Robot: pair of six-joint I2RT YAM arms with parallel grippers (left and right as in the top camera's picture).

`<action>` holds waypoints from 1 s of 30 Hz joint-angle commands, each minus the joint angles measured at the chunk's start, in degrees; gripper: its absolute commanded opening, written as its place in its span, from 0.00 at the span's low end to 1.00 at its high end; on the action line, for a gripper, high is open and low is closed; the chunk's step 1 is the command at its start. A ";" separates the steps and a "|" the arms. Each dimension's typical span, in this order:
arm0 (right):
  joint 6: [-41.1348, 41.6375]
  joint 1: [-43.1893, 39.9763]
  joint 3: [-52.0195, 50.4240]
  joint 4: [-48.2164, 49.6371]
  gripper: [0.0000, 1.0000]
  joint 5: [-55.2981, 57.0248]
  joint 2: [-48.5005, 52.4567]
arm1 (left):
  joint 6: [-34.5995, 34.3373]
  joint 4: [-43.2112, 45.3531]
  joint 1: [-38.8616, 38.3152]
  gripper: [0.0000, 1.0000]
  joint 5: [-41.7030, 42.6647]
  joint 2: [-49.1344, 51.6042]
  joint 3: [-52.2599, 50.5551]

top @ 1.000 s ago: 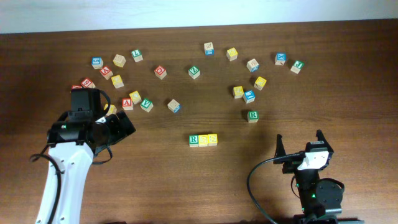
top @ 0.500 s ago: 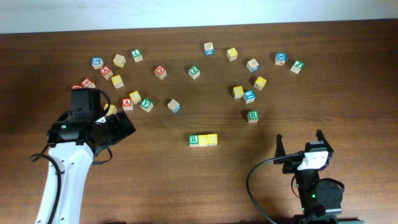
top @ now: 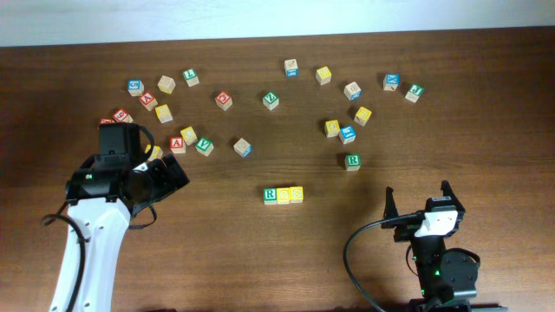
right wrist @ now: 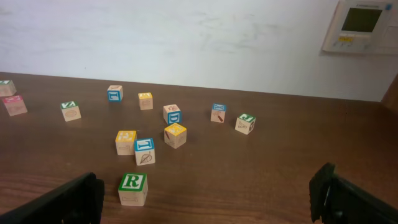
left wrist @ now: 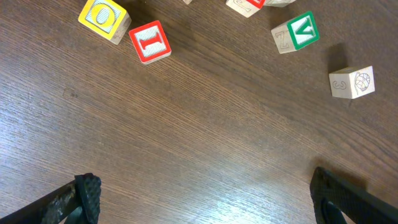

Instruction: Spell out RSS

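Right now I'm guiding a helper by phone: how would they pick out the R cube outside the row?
On the table, find the tight row of three cubes near the middle. Right of it, slightly toward the wall, one cube stands alone: the spare R. Unlike the row's R, it has no cube beside it; a blue cube and a yellow cube sit just behind it.

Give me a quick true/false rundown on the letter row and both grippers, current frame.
1. A green R cube and two yellow cubes sit in one touching row. True.
2. The right gripper holds a cube. False: it is open and empty.
3. Another green R block lies apart from the row, nearer the right arm. True.
4. The left gripper is shut. False: its fingers stand wide apart with nothing between them.
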 commanded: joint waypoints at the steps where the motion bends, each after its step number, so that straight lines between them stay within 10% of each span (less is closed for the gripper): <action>1: -0.13 -0.39 -0.31 -0.42 0.98 0.68 -0.55 | 0.04 -0.07 0.35 0.99 -0.22 -0.85 0.42; 18: -0.13 -0.39 -0.31 -0.42 0.98 0.68 -0.55 | 0.07 -10.54 0.35 0.99 0.20 -1.25 -0.20; 30: -0.13 -0.39 -0.31 -0.42 0.98 0.68 -0.55 | 7.89 5.99 0.31 0.99 0.44 -22.56 -18.53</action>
